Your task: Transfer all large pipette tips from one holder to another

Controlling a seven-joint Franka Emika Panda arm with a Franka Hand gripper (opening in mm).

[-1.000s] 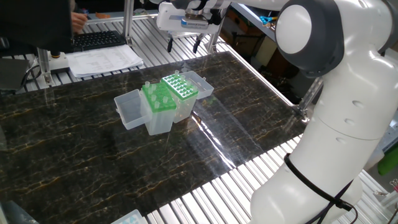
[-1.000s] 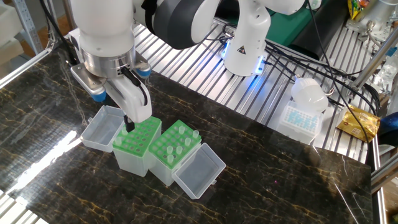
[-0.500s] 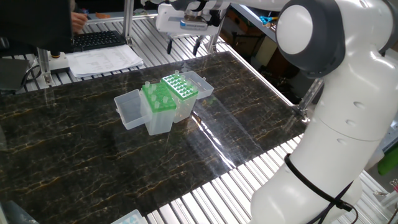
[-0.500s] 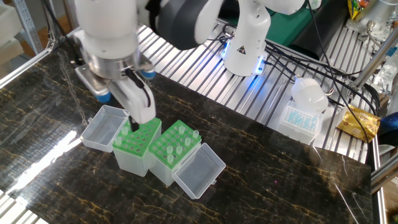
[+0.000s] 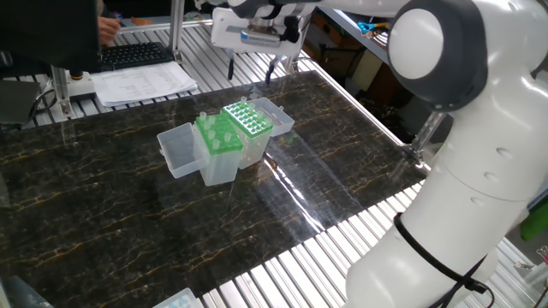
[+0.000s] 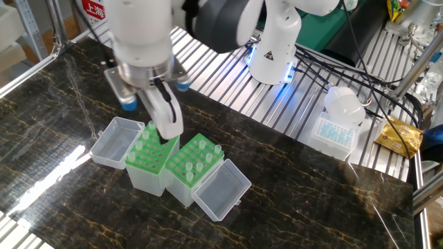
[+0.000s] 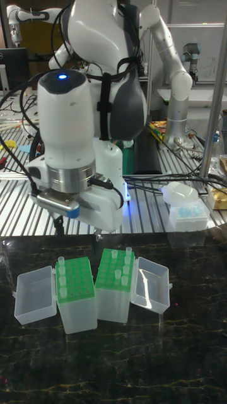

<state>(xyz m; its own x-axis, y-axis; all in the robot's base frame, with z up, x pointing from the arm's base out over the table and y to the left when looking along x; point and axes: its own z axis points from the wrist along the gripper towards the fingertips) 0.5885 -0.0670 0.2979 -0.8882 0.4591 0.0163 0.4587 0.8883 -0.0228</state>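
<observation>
The pincer (image 5: pixel 250 70) hangs above the two green racks on the dark marble desk (image 5: pixel 128 214), its fingers spread apart and gripping nothing. The large pipette tips (image 6: pixel 197 160) stand upright in the rack (image 6: pixel 194 166) with the open lid to its right; a few more sit in the neighbouring rack (image 6: pixel 149 155).

Dark marble table (image 7: pixel 113 366). Two clear tip boxes side by side, lids open outward: left box (image 7: pixel 75 297), green rack, tips (image 7: pixel 62 270) along its left edge; right box (image 7: pixel 115 287), several tips (image 7: pixel 120 268). Arm's wrist (image 7: pixel 66 164) above them. Far right: closed box (image 7: pixel 189 221) with blue contents.
</observation>
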